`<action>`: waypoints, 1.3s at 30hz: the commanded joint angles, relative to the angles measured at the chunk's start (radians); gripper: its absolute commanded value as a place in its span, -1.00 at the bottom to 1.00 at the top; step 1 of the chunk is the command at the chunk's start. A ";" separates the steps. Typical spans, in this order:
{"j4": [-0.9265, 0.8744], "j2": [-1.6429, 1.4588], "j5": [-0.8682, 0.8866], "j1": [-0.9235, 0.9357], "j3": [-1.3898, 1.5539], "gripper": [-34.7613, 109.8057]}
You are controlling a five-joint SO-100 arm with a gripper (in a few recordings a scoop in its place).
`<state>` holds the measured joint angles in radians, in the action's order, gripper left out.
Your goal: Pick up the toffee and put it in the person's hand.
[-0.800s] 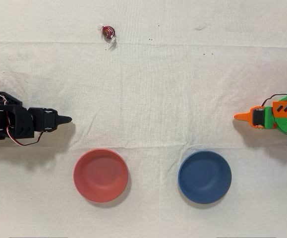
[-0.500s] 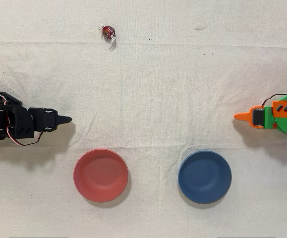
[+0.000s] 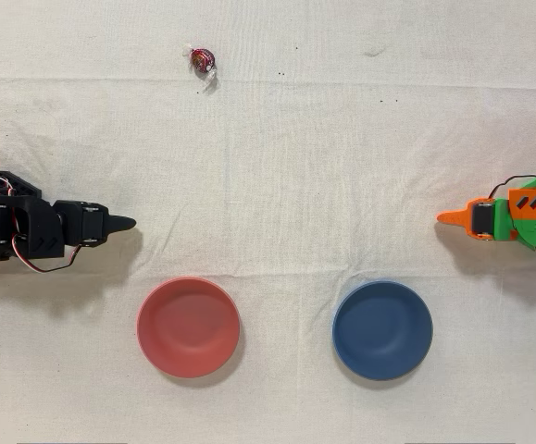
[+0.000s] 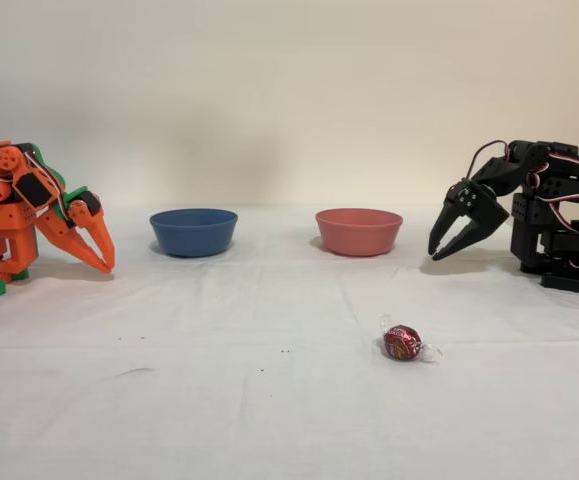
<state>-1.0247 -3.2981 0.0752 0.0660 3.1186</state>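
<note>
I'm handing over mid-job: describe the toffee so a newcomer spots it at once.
In the overhead view, start from the red bowl and go straight up to the cloth's far edge: the toffee lies there alone. It is a tiny shiny dark-red ball with clear twisted wrapper ends, far smaller than either bowl.

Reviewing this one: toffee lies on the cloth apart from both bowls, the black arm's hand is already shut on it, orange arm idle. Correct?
Not quite. The black arm's hand holds nothing; in the fixed view it hangs by the red bowl, jaws slightly parted, well away from the toffee. The rest stands: the toffee lies on the cloth apart from both bowls, including the blue bowl.
</note>
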 commanded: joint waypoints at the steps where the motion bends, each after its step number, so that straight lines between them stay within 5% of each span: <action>1: 0.026 -0.071 0.023 0.017 0.029 -0.52; 39: 0.091 -0.071 -0.003 0.014 0.087 -0.52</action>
<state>-0.9449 -3.2981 0.0736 0.0660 3.1600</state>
